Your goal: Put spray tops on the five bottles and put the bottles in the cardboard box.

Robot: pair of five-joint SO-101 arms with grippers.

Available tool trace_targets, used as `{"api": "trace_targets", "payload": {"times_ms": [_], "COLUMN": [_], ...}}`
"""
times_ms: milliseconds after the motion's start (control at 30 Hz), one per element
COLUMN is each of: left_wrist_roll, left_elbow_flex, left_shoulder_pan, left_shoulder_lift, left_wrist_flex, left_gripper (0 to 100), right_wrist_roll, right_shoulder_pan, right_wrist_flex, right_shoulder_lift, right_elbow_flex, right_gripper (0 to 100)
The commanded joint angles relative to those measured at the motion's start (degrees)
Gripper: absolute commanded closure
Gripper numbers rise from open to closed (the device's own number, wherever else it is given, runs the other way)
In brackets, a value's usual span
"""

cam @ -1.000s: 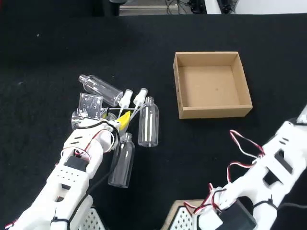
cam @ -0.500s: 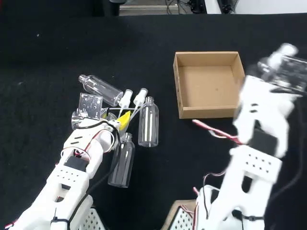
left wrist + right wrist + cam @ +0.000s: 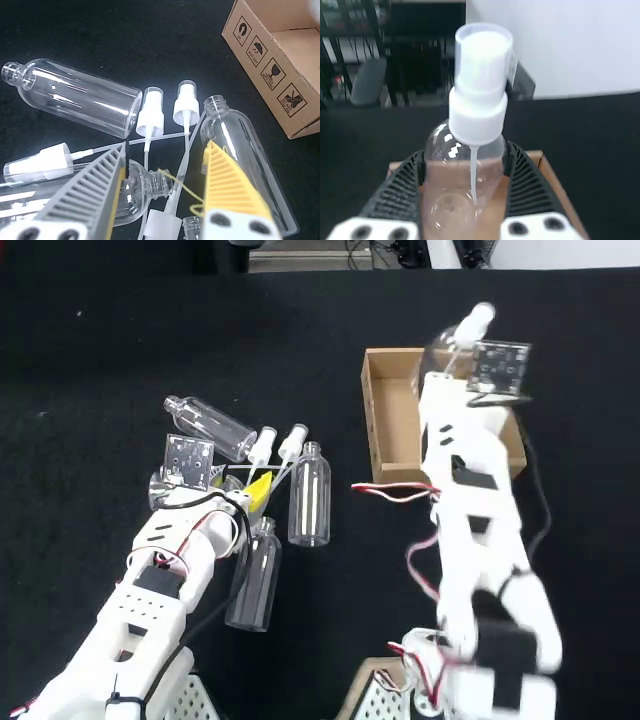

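Right claw, in the high view, grips a capped bottle over the cardboard box at upper right. I judge it is held there for dropping in, and its arm stretches straight up the frame. Left claw sits at centre left above 4 uncapped bottles and loose spray tops.

Left wrist view: its jaws stand apart, holding nothing, a bottle neck between them — likely lined up for capping.

Right wrist view: ribbed fingers clamp the bottle's shoulders, its top upright.
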Motion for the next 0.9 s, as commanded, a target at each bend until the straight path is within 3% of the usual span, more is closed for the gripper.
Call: {"api": "trace_targets", "payload": {"times_ms": [0,267,700,867], "left_wrist_roll": [0.0,0.0,0.0,0.0], "left_elbow_flex": [-1.01,-1.01,-1.01,-1.01], "left_shoulder_pan": [0.48,0.48,0.48,0.48], "left_shoulder_lift": [-0.79,-0.79,-0.79,-0.79], "left_wrist_flex": [-1.49,-1.49,-1.49,-1.49], "left_gripper": [76,76,76,76], "right_wrist_roll": [-0.44,0.0,0.26,8.7], "right_shoulder_pan": [-0.79,-5.54,-4.84,-6.24], "right_wrist_flex": [-2.73,-2.46,-2.81,-2.46], "right_shoulder_lift": [5.49,11.38,17.89,18.33], "right_elbow_flex": [-6.55,-13.23,-15.52,-16.66], "right_gripper": [98.7,98.7,98.7,98.7]}}
